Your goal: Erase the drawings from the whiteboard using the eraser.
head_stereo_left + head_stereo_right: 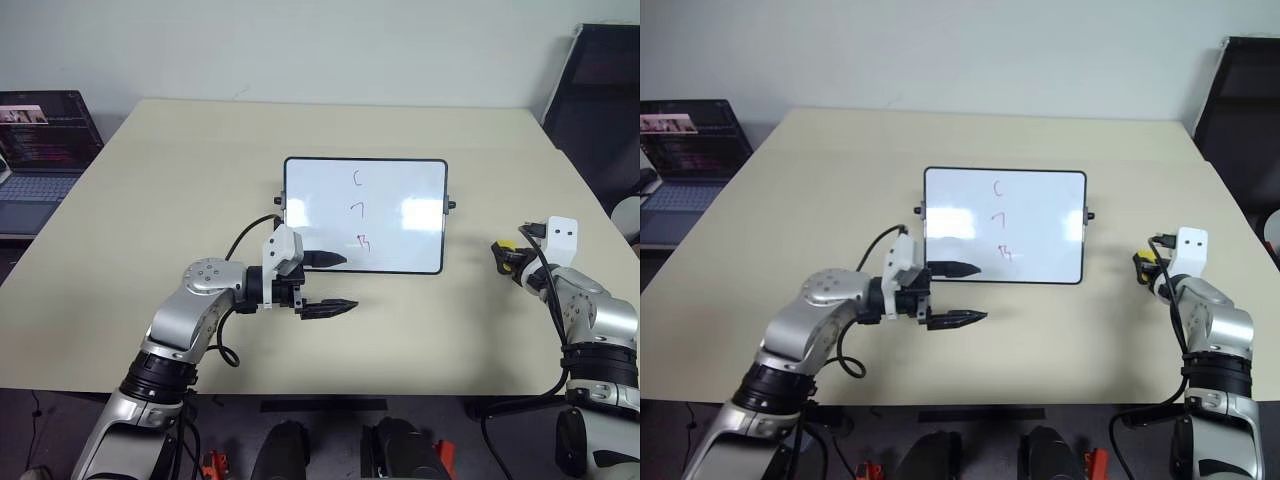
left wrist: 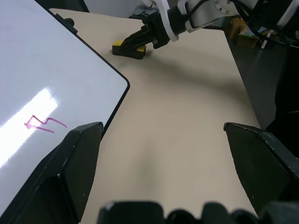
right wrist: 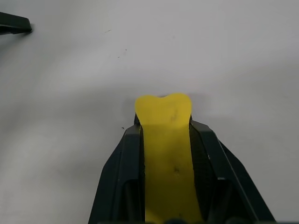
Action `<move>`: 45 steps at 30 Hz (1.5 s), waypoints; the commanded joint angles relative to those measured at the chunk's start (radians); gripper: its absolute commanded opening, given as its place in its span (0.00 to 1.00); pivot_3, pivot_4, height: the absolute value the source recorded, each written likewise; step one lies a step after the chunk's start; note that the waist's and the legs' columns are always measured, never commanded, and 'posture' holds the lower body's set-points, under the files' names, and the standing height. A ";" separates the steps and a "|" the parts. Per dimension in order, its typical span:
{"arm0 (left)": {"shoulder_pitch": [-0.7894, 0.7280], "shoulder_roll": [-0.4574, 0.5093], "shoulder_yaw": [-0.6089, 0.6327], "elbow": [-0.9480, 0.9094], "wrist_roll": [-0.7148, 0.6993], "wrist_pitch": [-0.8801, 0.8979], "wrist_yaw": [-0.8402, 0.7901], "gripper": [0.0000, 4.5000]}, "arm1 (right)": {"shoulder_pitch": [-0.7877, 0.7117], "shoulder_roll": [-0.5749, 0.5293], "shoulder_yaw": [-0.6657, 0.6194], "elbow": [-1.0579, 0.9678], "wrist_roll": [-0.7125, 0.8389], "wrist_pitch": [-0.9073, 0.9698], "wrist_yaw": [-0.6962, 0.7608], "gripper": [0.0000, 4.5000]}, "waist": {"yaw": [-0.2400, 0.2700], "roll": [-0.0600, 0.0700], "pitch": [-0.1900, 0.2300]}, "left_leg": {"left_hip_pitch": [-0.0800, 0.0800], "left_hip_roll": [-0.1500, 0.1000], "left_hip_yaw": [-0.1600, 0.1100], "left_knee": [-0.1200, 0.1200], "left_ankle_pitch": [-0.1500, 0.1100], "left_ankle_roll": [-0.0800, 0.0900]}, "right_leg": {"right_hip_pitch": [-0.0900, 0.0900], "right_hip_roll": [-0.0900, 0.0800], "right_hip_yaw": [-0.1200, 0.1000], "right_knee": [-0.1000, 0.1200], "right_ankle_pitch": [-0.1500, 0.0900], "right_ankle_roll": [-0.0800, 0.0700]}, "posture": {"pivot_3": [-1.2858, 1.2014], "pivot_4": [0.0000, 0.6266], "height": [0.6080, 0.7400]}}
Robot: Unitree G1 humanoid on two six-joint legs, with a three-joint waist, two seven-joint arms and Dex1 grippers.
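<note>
The whiteboard stands tilted in the middle of the table, black-framed. The drawings form a column of three small squiggles on it, purple and red. My left gripper is open, level over the board's near left corner, one finger over the board and one over the table. The lowest squiggle shows in the left wrist view. The yellow eraser sits on the table to the right of the board, and my right gripper is shut on it, fingers pressing both of its sides.
An open laptop stands at the far left beside the table. A black chair is at the far right. The beige table stretches bare around the board.
</note>
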 commanded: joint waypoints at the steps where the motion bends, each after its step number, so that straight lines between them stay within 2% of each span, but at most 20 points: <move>1: -0.028 0.002 0.021 -0.030 -0.008 0.004 0.006 1.00 | -0.023 -0.008 -0.019 -0.033 0.013 -0.008 -0.001 0.21 | 0.000 0.000 0.000 | 0.000 0.000 0.000 0.000 0.000 0.000 | 0.000 0.000 0.000 0.000 0.000 0.000 | 0.52 0.24 1.00; 7: -0.030 -0.001 0.035 -0.033 -0.004 0.008 0.034 1.00 | -0.043 -0.039 0.016 -0.111 -0.041 -0.077 -0.014 0.21 | 0.000 0.001 0.001 | 0.000 0.000 0.000 0.000 0.000 0.000 | 0.000 0.000 0.000 0.000 0.000 0.000 | 0.52 0.24 1.00; 20: 0.023 -0.101 0.078 -0.043 0.128 -0.043 0.374 1.00 | -0.163 0.005 0.126 -0.266 -0.112 -0.217 -0.030 0.21 | -0.003 0.002 0.001 | 0.000 0.000 -0.001 0.000 0.000 0.000 | -0.001 0.000 0.001 0.001 0.000 0.000 | 0.52 0.24 1.00; 31: 0.060 -0.162 0.077 -0.066 0.194 -0.053 0.521 1.00 | -0.285 0.178 0.231 -0.136 -0.137 -0.430 -0.008 0.21 | -0.002 0.002 0.001 | 0.000 0.000 -0.001 0.000 0.000 0.000 | -0.001 -0.001 0.000 0.001 0.001 0.000 | 0.52 0.24 1.00; 45: 0.060 -0.153 0.083 -0.072 0.202 -0.059 0.551 1.00 | -0.393 0.268 0.345 0.051 -0.189 -0.586 0.106 0.21 | 0.000 0.002 0.001 | 0.000 0.000 -0.002 0.000 0.000 0.000 | -0.001 -0.001 -0.001 0.001 0.001 0.000 | 0.52 0.24 1.00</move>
